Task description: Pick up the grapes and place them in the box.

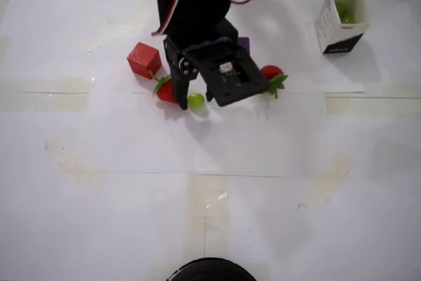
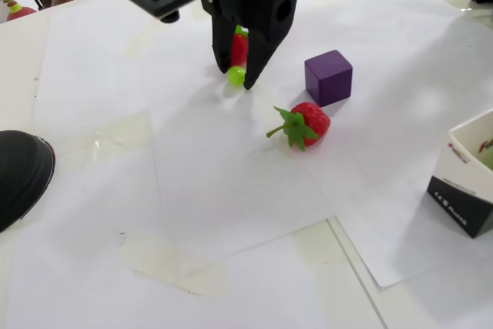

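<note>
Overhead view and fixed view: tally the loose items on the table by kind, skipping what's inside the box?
Grape: 1
Strawberries: 2
Cubes: 2, the red cube and the purple cube
Total: 5

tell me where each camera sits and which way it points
Overhead view: above the table, looking straight down; arm enters from the top edge, gripper around a grape.
Fixed view: low at the table's side, looking across obliquely; gripper at upper centre.
Shared: that grape, both strawberries, purple cube, box.
</note>
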### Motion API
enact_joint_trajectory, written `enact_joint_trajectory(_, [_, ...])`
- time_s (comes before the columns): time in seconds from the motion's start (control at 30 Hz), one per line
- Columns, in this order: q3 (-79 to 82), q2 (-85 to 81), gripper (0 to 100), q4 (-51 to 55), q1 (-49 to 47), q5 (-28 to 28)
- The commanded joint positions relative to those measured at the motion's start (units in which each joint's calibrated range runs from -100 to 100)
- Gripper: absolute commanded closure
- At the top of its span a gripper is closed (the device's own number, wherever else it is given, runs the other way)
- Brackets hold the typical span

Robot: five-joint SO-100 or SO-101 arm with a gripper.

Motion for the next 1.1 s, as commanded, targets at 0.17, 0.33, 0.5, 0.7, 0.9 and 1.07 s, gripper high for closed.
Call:
enact_joint_trajectory(0.17, [0.68, -1.44, 86, -1.97, -0.08, -0.44])
enact_joint_trajectory(0.33, [0.22, -1.95, 87, -2.22, -0.22, -0.49])
enact_joint_trajectory(0.5, [0.13, -2.38, 92, -2.38, -0.37, -0.29])
enact_joint_trajectory(0.7, [-0.69, -3.85, 93, -2.06, -0.74, 0.39])
enact_joint_trajectory(0.9, [-7.51, -8.66, 93, 6.69, -1.55, 0.83])
enact_joint_trajectory(1.07, [-21.78, -14.85, 93, 21.23, -4.19, -0.20])
